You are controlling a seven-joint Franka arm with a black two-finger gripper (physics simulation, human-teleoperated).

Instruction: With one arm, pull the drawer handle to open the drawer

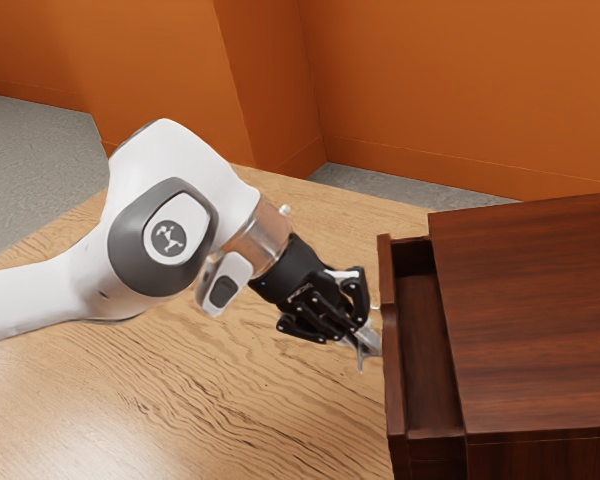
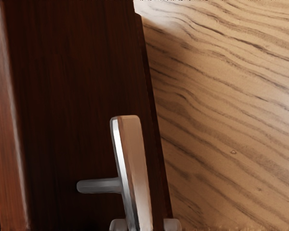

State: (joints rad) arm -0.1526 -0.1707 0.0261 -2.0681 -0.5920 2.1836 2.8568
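Observation:
A dark wooden cabinet [image 1: 530, 300] stands on the table at the exterior view's right. Its top drawer [image 1: 420, 340] is pulled partway out, and the inside shows dark. The drawer front [image 1: 388, 330] carries a silver bar handle [image 1: 370, 347]. My black gripper [image 1: 363, 335] reaches in from the left and is shut on that handle. In the wrist view the handle [image 2: 132, 178] stands off the drawer front [image 2: 72, 96] on a short post, directly under my hand.
The light wooden table [image 1: 180, 400] spreads to the left of the cabinet and under my arm. Its grain shows beside the drawer front in the wrist view [image 2: 231, 120]. Orange walls and a grey floor lie behind.

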